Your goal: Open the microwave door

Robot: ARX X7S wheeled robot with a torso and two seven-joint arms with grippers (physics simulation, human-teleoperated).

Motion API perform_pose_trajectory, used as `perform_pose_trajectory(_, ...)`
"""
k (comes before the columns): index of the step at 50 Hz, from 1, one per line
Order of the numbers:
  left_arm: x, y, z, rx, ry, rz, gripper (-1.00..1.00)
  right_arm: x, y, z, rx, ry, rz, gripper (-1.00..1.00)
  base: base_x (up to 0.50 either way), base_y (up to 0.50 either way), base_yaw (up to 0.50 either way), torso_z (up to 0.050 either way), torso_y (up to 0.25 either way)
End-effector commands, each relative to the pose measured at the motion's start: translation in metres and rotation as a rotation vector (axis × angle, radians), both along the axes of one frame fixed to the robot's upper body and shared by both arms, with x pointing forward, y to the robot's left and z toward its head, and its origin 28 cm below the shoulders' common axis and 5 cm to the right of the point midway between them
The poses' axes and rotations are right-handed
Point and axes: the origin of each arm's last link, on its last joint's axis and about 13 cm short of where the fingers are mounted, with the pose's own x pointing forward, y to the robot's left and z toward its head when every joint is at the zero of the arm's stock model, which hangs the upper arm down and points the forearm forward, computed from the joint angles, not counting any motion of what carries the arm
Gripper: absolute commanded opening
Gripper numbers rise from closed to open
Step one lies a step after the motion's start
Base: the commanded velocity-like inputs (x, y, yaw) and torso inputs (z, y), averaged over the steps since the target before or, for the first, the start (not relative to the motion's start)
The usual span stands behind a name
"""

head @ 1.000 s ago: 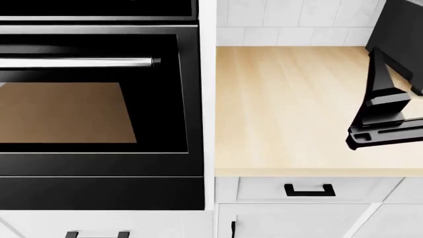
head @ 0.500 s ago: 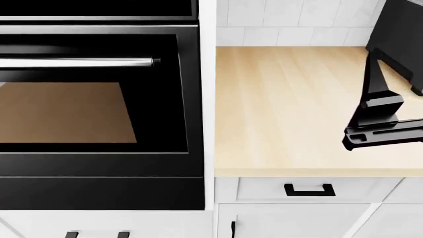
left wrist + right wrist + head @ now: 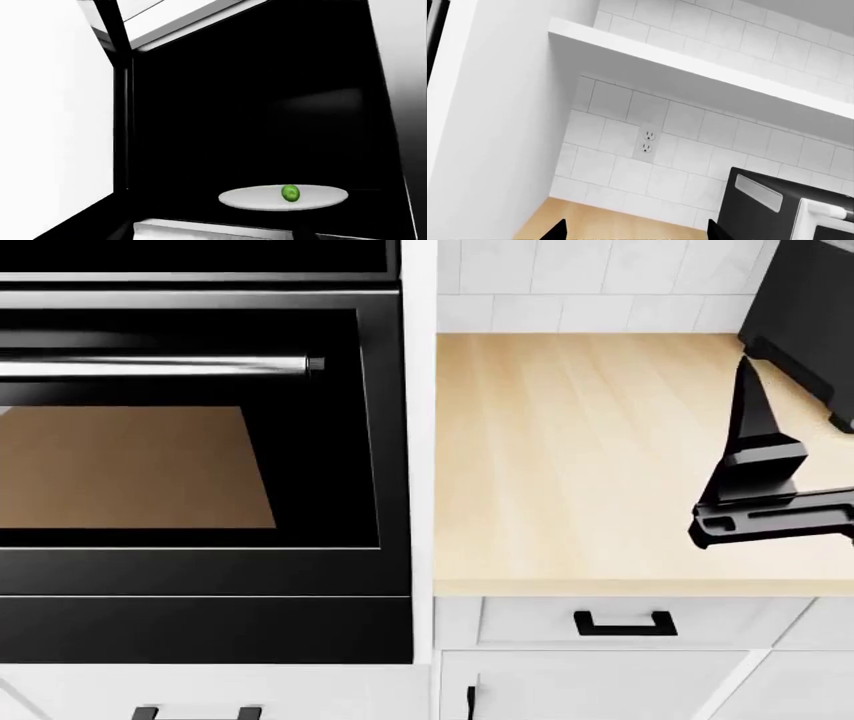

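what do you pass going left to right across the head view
oven door with its steel bar handle → white cabinet strip → wooden counter → robot arm → dark countertop appliance at the far right edge

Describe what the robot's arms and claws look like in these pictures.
Only the right arm shows in the head view: glossy black, angular, flat-sided links with slotted bracket-like ends. No cables, markings or colour accents are visible. In the right wrist view, two black pointed tips of the right claw show. The left arm is out of view.
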Motion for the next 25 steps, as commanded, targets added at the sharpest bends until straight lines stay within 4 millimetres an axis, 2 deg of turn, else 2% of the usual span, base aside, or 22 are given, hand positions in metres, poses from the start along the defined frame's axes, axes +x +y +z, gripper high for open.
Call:
perform_pose_trajectory(1,-0.036,0.055,-0.022,-0.097,-0.021,0.342,1.0,0.001,0.0,-0.002,0.0,0.008,-0.004,1.0,0.0,0.0,0.0,0.0,0.0)
perform_pose_trajectory(4,-0.044,0.068,-0.021,-0.058,0.015,0.482,1.0,0.001,-0.001,-0.002,0.0,0.012,-0.007,1.0,0.0,0.0,0.0,0.0,0.0)
perform_pose_trajectory(8,-0.05,0.08,-0.023,-0.053,0.045,0.551,1.0,0.001,0.0,-0.003,-0.001,0.014,-0.006,1.0,0.0,0.0,0.0,0.0,0.0)
perform_pose_trajectory(19,-0.068,0.129,-0.052,-0.209,0.162,0.711,1.0,0.005,-0.002,-0.01,0.007,0.033,-0.01,1.0,0.0,0.0,0.0,0.0,0.0)
perform_pose_trajectory(25,-0.072,0.138,-0.063,-0.231,0.128,0.742,1.0,0.007,-0.001,-0.013,0.009,0.038,-0.008,1.0,0.0,0.0,0.0,0.0,0.0)
